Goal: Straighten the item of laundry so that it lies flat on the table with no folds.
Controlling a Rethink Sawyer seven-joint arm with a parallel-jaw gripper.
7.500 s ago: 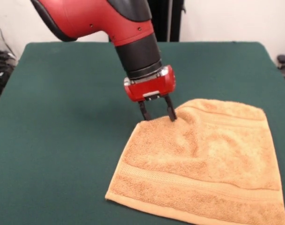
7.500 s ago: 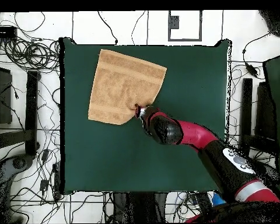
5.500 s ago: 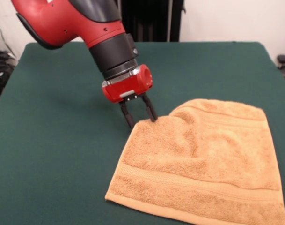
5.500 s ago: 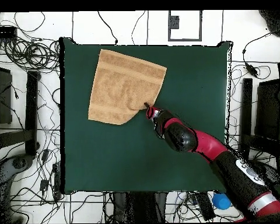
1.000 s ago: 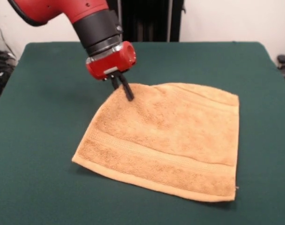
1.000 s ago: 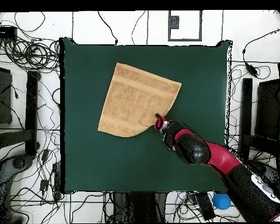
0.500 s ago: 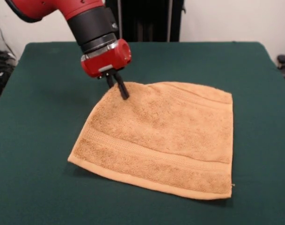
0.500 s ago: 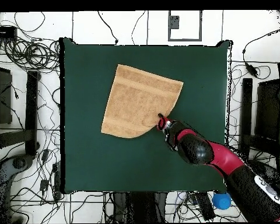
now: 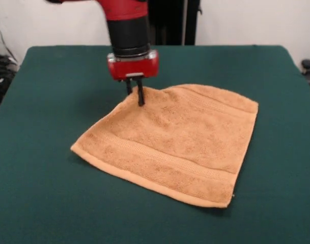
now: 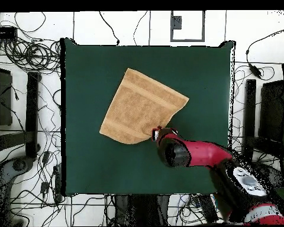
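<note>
Item: orange-tan terry towel (image 9: 170,142), spread mostly flat on the green counter (image 9: 53,91), set at an angle, woven bands near two opposite hems. One corner, on the robot's side, is raised slightly. Claw (image 9: 137,96): red and black, fingers pressed together, pinching that raised corner of the towel.

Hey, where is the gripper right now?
In the front view the gripper is down on the far corner of the orange-tan towel, left of the table's middle.
</note>
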